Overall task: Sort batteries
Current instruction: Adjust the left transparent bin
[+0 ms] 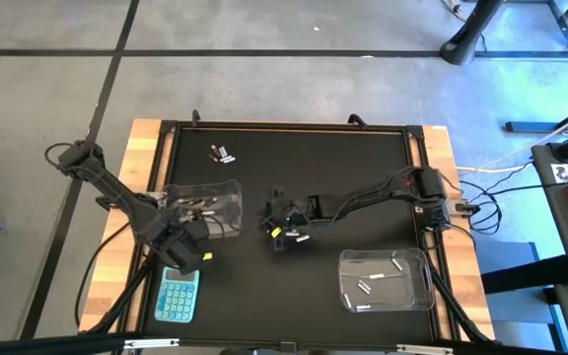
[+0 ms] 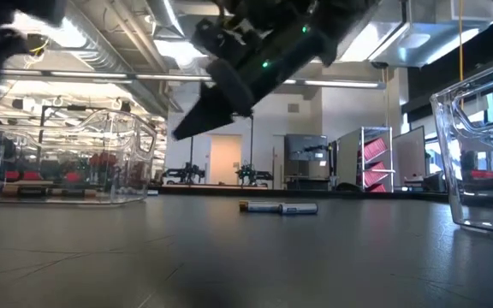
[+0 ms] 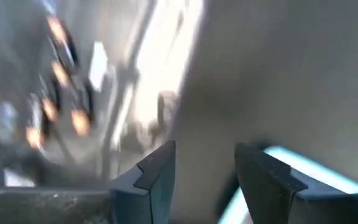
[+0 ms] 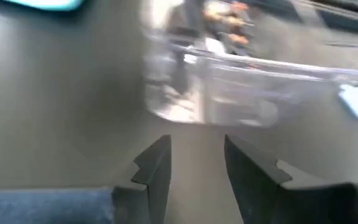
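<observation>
Several dark batteries with reddish ends (image 1: 197, 205) lie in the clear tub (image 1: 227, 189) on the mat's left. Silvery batteries (image 1: 373, 280) lie in another clear tub (image 1: 424, 286) at the near right. A few loose batteries (image 1: 223, 153) lie on their sides on the mat at the far left. My left gripper (image 1: 187, 258) points down, open, over the mat between the left tub and the blue calculator (image 1: 177, 299); nothing sits between its fingers (image 3: 205, 158). My right gripper (image 1: 267, 219) hangs open above the mat's middle (image 2: 187, 128), facing the left tub (image 4: 241, 87), fingers empty (image 4: 196, 152).
The black mat (image 1: 294, 177) sits on a wooden table with a raised dark frame around it. Cables run off the right arm's base (image 1: 432, 197) at the right edge. Bare mat lies along the far side.
</observation>
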`<state>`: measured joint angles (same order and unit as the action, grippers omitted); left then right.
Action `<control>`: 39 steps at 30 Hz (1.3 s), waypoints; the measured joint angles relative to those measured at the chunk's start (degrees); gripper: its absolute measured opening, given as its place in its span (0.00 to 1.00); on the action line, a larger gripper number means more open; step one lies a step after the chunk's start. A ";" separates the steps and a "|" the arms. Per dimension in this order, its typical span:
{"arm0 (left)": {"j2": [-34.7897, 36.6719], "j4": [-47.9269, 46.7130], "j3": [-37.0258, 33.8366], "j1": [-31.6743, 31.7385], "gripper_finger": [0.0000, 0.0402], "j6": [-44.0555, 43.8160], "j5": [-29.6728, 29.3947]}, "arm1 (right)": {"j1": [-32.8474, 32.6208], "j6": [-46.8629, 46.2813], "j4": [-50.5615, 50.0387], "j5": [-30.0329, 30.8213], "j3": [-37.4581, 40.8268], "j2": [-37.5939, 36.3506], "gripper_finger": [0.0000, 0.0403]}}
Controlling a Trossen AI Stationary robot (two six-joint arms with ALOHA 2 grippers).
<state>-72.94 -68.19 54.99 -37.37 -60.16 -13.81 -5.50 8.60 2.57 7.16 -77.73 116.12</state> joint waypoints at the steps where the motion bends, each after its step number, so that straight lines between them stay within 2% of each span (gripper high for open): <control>1: 0.77 0.53 0.08 -0.51 0.38 -0.61 -3.96 | 0.03 0.94 -2.01 1.97 -0.02 -1.16 0.37; 4: 1.80 2.34 -0.41 -1.07 0.38 1.38 -14.59 | 0.33 2.71 -7.36 7.02 0.00 -3.87 0.37; 8: 1.69 8.20 -3.10 0.18 0.39 8.82 -20.74 | 0.29 2.87 -10.83 9.38 0.00 -5.31 0.37; 13: 1.67 19.13 -8.24 4.35 0.39 12.80 -18.35 | 0.27 2.77 -16.31 9.76 0.02 -5.31 0.37; 19: 1.67 27.31 -11.20 7.62 0.39 16.91 -17.00 | 0.27 1.83 -25.18 16.23 0.04 -5.30 0.37; 23: 1.67 34.02 -12.82 9.20 0.36 22.13 -14.96 | 0.27 1.75 -28.45 16.85 0.04 -5.31 0.37; 28: 1.63 36.52 -13.56 10.70 0.27 24.31 -13.89 | 0.27 0.59 -33.13 17.18 0.07 -6.21 0.37; 31: 1.63 38.04 -13.56 11.16 0.19 25.83 -13.11 | 0.27 -0.71 -37.58 19.49 0.07 -7.42 0.37; 36: 1.58 45.71 -13.56 11.30 0.03 29.37 -11.47 | 0.27 -1.73 -43.75 21.23 0.09 -9.53 0.37; 39: 1.58 49.58 -13.54 11.27 0.02 31.19 -11.41 | 0.27 -0.99 -44.88 21.01 1.69 -11.26 0.37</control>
<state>-71.35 -18.62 41.45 -26.10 -28.98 -25.22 -5.23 7.60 -42.31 28.16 -76.05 104.86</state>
